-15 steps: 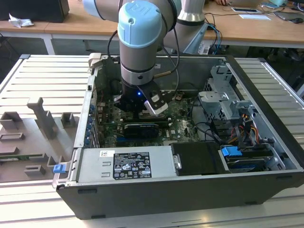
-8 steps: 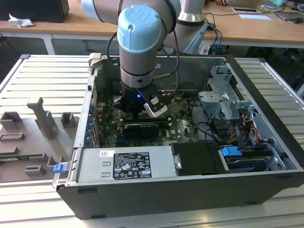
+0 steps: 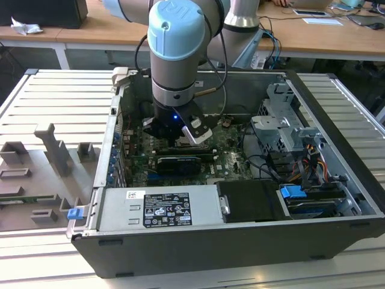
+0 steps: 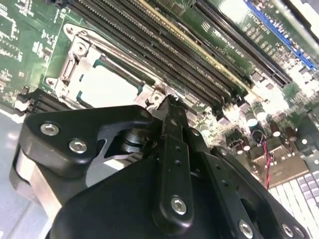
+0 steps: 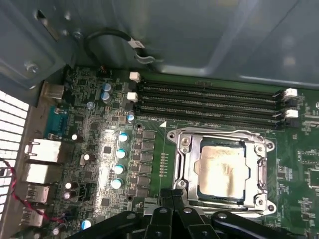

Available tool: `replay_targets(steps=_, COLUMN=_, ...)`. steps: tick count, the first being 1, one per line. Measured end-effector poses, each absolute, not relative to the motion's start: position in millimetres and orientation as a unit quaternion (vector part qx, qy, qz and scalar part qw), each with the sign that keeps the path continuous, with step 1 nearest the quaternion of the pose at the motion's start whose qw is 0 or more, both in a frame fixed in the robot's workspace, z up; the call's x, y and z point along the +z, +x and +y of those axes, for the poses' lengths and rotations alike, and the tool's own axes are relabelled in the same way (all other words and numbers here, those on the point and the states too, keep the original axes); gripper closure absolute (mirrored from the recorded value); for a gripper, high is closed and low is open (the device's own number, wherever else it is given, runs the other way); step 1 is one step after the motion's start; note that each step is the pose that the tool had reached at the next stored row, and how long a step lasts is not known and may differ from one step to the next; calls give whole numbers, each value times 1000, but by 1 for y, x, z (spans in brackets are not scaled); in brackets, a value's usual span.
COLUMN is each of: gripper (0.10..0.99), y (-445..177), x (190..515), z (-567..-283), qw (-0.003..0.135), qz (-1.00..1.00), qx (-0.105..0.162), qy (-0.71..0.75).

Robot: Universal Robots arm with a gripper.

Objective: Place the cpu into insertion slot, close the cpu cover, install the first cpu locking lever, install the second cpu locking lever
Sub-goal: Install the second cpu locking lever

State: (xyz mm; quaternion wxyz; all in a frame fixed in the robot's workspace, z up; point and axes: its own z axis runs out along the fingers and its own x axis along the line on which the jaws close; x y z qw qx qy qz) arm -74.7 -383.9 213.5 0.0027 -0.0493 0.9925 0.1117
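The cpu point(image 5: 223, 167), a pale square chip, lies flat in the insertion slot point(image 5: 219, 195) on the green board. The silvery cpu cover point(image 5: 187, 164) is folded down around it, and the chip shows through the cover's window. A thin metal lever rod point(image 5: 224, 132) runs along the socket edge nearest the RAM slots. My gripper point(image 5: 173, 193) is shut, its black fingers pressed together with nothing between them, and its tip is just off one socket corner. The second wrist view has the gripper point(image 4: 168, 102) beside the cpu point(image 4: 107, 85) and the cover point(image 4: 70, 69). In the exterior view the gripper point(image 3: 180, 135) is low inside the open computer case.
Long black RAM slots point(image 5: 209, 102) run beside the socket, with capacitors point(image 5: 119, 154) and rear ports point(image 5: 42, 149) further along the board. The case holds a power supply point(image 3: 159, 208) and a drive cage point(image 3: 283, 120). A grey fixture tray point(image 3: 42, 174) sits at the exterior view's left.
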Motion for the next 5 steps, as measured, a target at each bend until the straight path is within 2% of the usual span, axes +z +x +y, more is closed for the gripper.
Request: replay_targets(steps=5, gripper=980, y=-75, x=218, z=-384, qw=3, qz=993, qx=112, qy=-49)
